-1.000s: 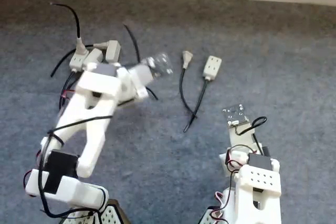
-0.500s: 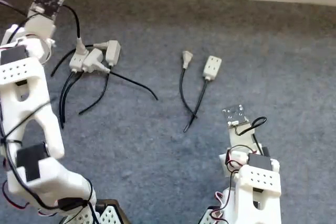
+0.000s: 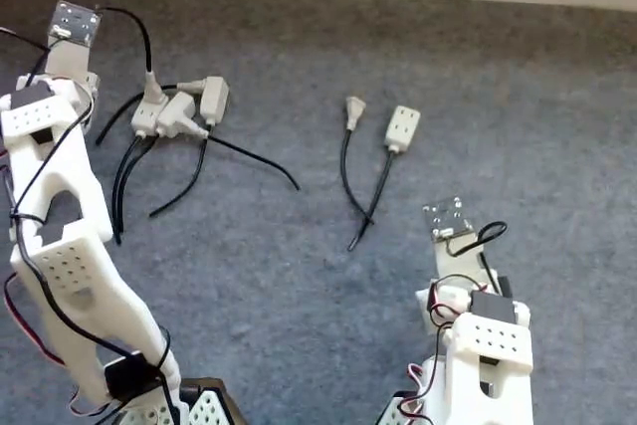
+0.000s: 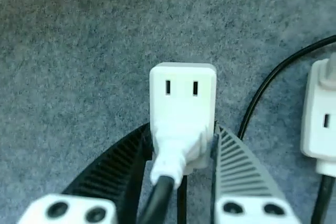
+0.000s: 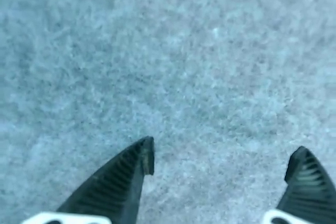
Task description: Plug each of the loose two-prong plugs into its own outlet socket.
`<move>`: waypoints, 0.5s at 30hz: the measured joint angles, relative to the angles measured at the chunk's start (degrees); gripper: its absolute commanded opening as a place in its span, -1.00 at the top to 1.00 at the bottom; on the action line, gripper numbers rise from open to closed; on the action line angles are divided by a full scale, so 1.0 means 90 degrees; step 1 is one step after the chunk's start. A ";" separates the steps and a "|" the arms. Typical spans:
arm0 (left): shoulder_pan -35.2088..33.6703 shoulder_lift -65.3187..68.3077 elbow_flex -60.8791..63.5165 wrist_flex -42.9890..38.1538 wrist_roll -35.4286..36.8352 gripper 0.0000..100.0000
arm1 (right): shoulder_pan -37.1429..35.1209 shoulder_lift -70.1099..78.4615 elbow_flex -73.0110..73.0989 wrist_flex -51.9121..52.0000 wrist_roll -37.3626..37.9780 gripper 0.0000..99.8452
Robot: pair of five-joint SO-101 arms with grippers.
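One socket (image 4: 182,95), cord (image 4: 160,198) cropped, fills left hand (image 4: 182,132).

A neighbouring socket (image 4: 319,114) half past the frame edge; plug cluster (image 3: 177,111) joints perhaps mated, too small.

Carpet (image 3: 299,286): grey cloth, matt, rough. Socket (image 4: 182,98): white plastic, smooth, semi-gloss. Cord (image 4: 262,90): blk, smooth sheath. L gripper (image 4: 182,129) fingers (image 4: 239,166): ribbed matt plastic. L arm (image 3: 70,266): white plastic.
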 measured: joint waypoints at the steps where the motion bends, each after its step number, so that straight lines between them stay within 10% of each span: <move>1: 0.0039 0.0029 -0.0078 0.0117 0.0000 0.45 | 0.0000 0.0000 0.0088 -0.0068 0.0000 0.25; 15: 0.0303 0.0049 -0.1104 0.2061 0.0000 0.27 | 0.0000 -0.0049 0.0244 -0.0225 -0.0010 0.25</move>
